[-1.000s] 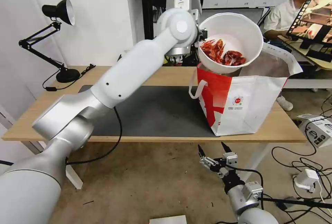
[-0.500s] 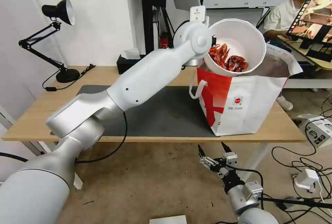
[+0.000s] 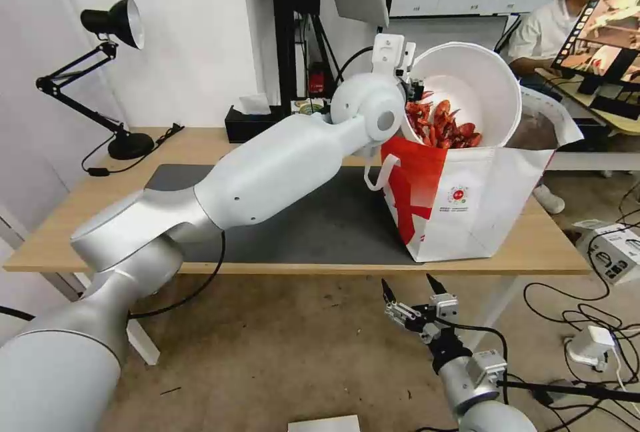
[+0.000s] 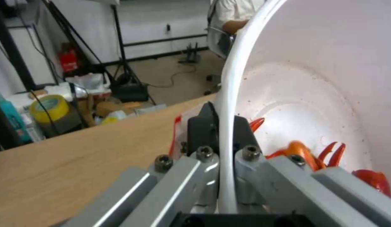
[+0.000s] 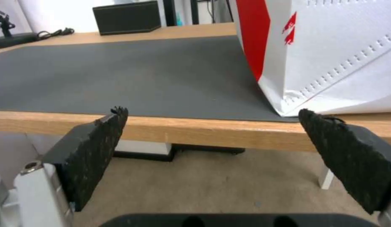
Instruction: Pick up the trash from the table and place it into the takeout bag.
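Observation:
The trash in hand is a white round bowl (image 3: 477, 89) with red food scraps (image 3: 443, 129), tipped on its side and sunk partly into the open top of the takeout bag (image 3: 480, 209). My left gripper (image 3: 412, 90) is shut on the bowl's near rim; the left wrist view shows the left gripper (image 4: 222, 126) with a finger on each side of the rim of the bowl (image 4: 313, 94). The white-and-red bag stands on the right end of the table (image 3: 200, 142). My right gripper (image 3: 408, 289) hangs open and holding nothing in front of the table's front edge, level with that edge in the right wrist view (image 5: 213, 112).
A dark grey mat (image 3: 313, 219) covers the table's middle. A black tissue box (image 3: 250, 122) sits at the back edge and a black desk lamp (image 3: 113, 22) at the far left. Cables and a box (image 3: 617, 249) lie on the floor to the right.
My left arm has carried the bowl rightward and down, from above the bag's near edge into its mouth, tipping it more steeply. The right arm has not moved.

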### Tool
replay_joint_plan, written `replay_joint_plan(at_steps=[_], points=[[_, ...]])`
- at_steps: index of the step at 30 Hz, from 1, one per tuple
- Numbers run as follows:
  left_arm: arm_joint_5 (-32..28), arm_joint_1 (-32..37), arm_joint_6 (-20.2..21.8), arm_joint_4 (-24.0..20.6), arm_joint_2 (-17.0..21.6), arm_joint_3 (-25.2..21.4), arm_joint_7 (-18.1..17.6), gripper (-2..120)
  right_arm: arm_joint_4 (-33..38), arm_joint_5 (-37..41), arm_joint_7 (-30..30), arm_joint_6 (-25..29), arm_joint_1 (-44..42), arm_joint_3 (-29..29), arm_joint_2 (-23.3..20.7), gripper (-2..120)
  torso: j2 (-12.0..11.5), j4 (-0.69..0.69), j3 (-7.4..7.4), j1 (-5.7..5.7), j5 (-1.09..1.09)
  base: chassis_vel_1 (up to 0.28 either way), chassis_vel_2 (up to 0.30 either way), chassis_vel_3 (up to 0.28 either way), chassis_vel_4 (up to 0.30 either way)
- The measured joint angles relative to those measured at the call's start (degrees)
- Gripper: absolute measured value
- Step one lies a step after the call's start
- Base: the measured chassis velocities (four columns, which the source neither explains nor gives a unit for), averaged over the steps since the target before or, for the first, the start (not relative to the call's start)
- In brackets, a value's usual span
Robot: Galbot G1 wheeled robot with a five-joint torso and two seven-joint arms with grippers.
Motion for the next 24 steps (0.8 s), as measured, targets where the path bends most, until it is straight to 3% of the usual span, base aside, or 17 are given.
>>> replay_joint_plan(at_steps=[10, 24], points=[[-1.59, 0.72, 3.42, -1.23, 0.56, 0.23, 0.09, 4, 0.0, 0.0, 0.0, 0.0, 0.0, 0.0, 0.0, 100, 0.0, 0.0, 0.0, 0.0, 0.0, 0.0, 0.0, 0.0, 0.0], [-2.26, 2.54, 4.66, -2.83, 1.5, -0.59, -0.13, 56, 0.0, 0.0, 0.0, 0.0, 0.0, 0.0, 0.0, 100, 0.0, 0.0, 0.0, 0.0, 0.0, 0.0, 0.0, 0.0, 0.0]])
